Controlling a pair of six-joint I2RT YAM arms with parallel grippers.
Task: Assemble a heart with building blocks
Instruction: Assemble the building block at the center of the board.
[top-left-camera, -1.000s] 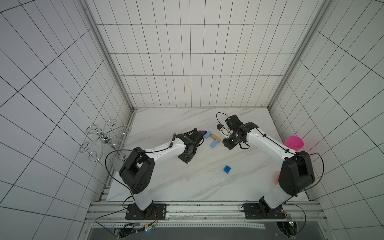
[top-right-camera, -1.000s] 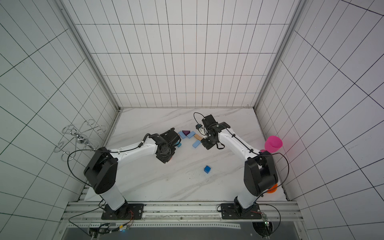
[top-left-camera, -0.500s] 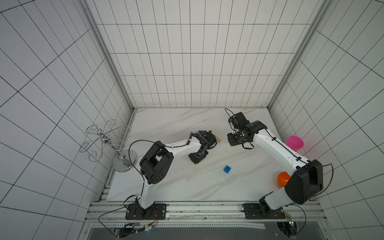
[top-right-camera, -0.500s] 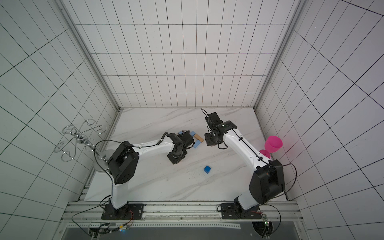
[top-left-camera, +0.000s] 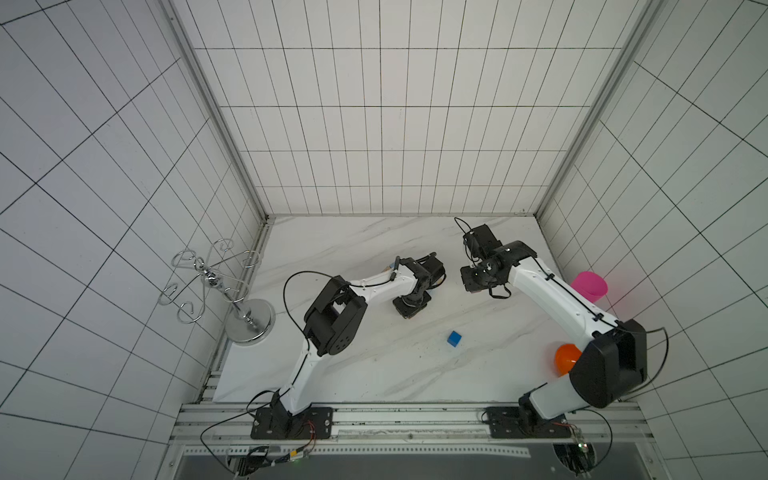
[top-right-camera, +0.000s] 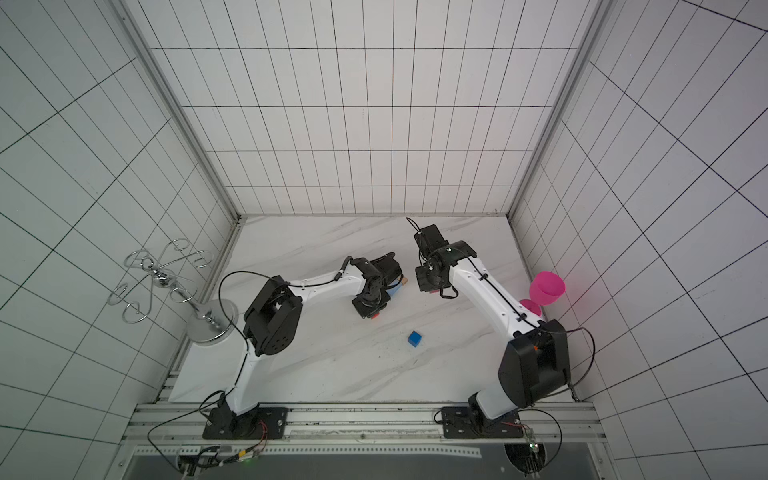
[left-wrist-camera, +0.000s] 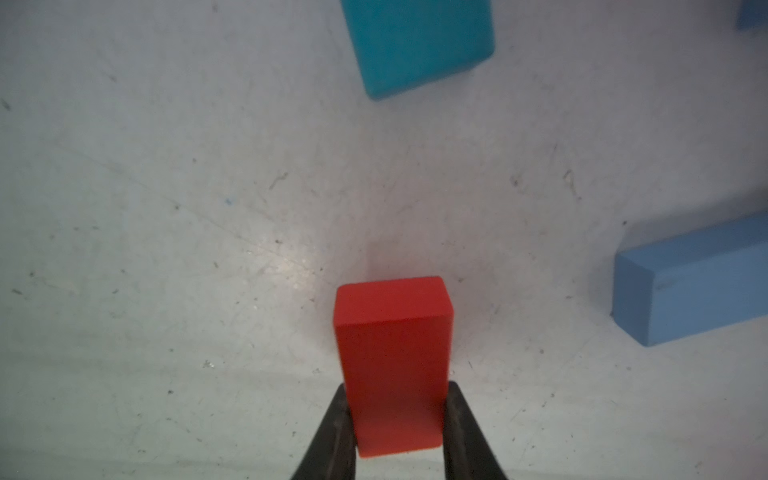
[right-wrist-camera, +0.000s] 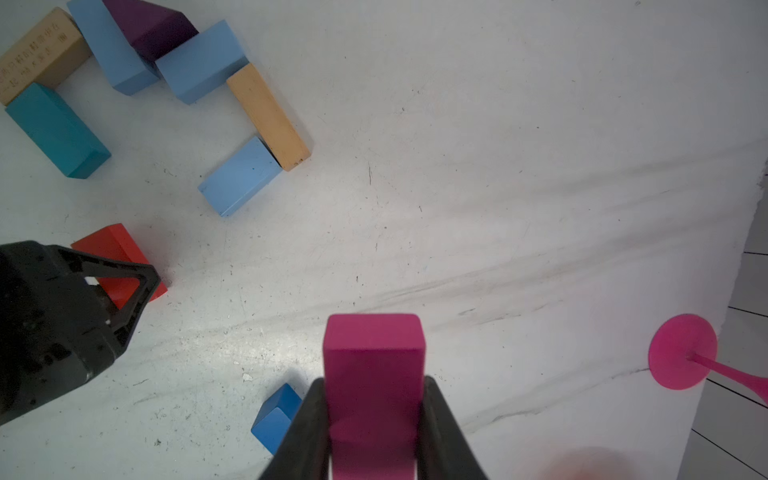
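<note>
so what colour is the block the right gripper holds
A pink block, clearest in the right wrist view.

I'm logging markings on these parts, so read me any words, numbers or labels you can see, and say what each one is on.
On the tan wooden rectangular block touching the teal rectangular brick: rows of dark printed characters on its top face, too small and blurred to read.
Nothing else is readable: the red rectangular brick, the pink rectangular brick and the pink plastic goblet show no print.
</note>
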